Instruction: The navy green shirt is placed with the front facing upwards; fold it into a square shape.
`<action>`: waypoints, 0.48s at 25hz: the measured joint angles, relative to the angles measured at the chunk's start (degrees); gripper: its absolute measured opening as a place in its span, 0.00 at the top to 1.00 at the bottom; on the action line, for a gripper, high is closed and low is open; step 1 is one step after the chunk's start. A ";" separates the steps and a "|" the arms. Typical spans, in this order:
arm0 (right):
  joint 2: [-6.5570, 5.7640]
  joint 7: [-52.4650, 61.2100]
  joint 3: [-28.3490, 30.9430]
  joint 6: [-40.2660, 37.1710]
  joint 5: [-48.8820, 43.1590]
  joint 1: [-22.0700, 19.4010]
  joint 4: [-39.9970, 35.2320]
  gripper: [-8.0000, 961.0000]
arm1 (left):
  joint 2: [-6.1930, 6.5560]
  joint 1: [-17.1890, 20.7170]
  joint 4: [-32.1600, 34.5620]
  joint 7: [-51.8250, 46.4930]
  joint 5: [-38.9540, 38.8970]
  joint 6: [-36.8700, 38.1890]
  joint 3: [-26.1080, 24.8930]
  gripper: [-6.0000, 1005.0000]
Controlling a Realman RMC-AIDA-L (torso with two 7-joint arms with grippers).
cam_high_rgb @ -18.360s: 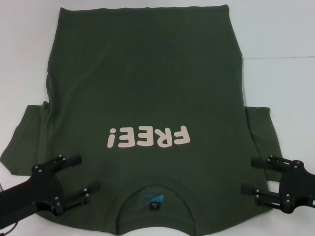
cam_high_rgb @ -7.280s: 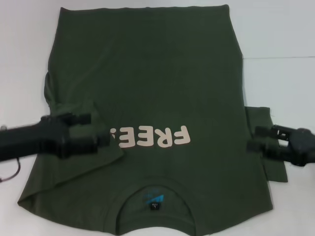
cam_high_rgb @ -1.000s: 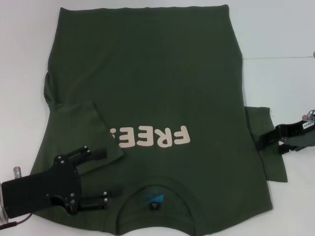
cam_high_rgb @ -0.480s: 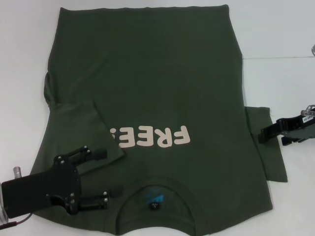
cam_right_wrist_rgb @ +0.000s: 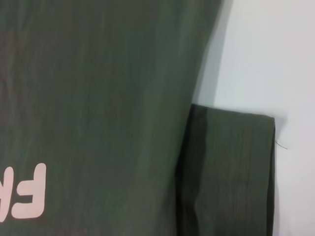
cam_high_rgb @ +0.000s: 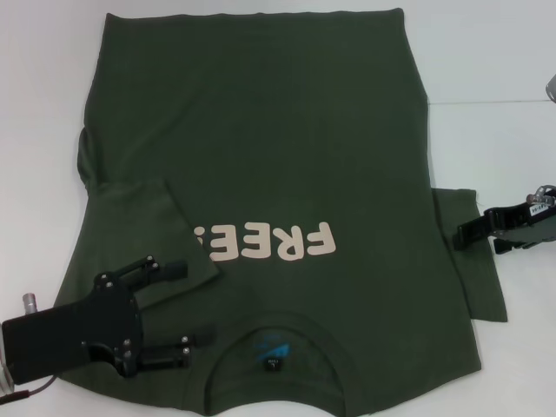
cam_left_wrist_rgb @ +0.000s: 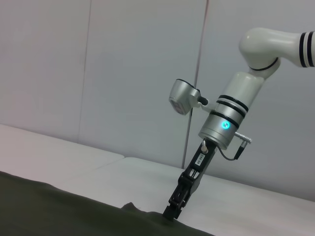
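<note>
The navy green shirt [cam_high_rgb: 261,130] lies flat, front up, its collar [cam_high_rgb: 274,347] nearest me and the cream "FREE!" lettering [cam_high_rgb: 265,243] across the chest. The left sleeve [cam_high_rgb: 143,217] is folded in over the chest. The right sleeve [cam_high_rgb: 473,278] still lies out flat on the table. My left gripper [cam_high_rgb: 178,311] is open over the shirt's left shoulder, beside the collar. My right gripper [cam_high_rgb: 465,234] points down at the right sleeve's upper part. The left wrist view shows that right gripper [cam_left_wrist_rgb: 172,212] with its tip at the cloth. The right wrist view looks down on the right sleeve [cam_right_wrist_rgb: 226,172].
The shirt rests on a white table [cam_high_rgb: 43,87], with a seam line [cam_high_rgb: 495,102] on the right side. Bare tabletop shows left, right and beyond the hem. Grey wall panels [cam_left_wrist_rgb: 98,73] stand behind the table in the left wrist view.
Over the last second my right gripper has shifted a little farther from me, staying over the right sleeve. The left gripper and the shirt have stayed still.
</note>
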 joint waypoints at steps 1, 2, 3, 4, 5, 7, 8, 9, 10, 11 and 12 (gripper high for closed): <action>0.01 0.00 0.00 0.05 0.00 0.00 0.00 0.19 | 0.00 0.00 0.00 0.00 -0.02 0.00 0.00 0.06; 0.04 0.00 0.00 0.06 0.00 0.01 0.00 0.19 | 0.00 -0.01 0.00 0.00 -0.04 0.00 0.00 0.06; 0.06 0.00 0.00 0.10 0.00 0.02 0.00 0.19 | 0.00 -0.02 0.00 0.00 -0.05 0.00 0.00 0.06; 0.09 0.00 0.00 0.14 0.00 0.03 0.02 0.19 | 0.00 -0.02 0.00 0.00 -0.06 0.00 0.00 0.06; 0.11 -0.01 0.00 0.20 0.00 0.03 0.04 0.19 | 0.00 -0.03 0.00 0.00 -0.07 0.00 0.00 0.06; 0.15 -0.01 0.00 0.30 0.00 0.04 0.08 0.19 | 0.00 -0.04 0.00 0.00 -0.11 -0.04 0.00 0.06; 0.19 -0.01 0.00 0.32 0.00 0.05 0.08 0.19 | 0.00 -0.05 0.00 0.00 -0.13 -0.13 0.01 0.06; 0.24 -0.01 0.00 0.34 0.00 0.05 0.09 0.19 | 0.00 -0.05 0.00 0.00 -0.15 -0.25 0.05 0.06; 0.27 -0.02 0.00 0.36 0.00 0.06 0.10 0.19 | 0.00 -0.06 0.00 0.00 -0.16 -0.34 0.08 0.06; 0.31 -0.04 0.00 0.39 0.00 0.06 0.13 0.19 | 0.00 -0.08 0.00 0.00 -0.16 -0.42 0.13 0.06; 0.34 -0.06 0.00 0.41 0.00 0.05 0.15 0.20 | 0.00 -0.10 0.00 0.00 -0.16 -0.45 0.16 0.06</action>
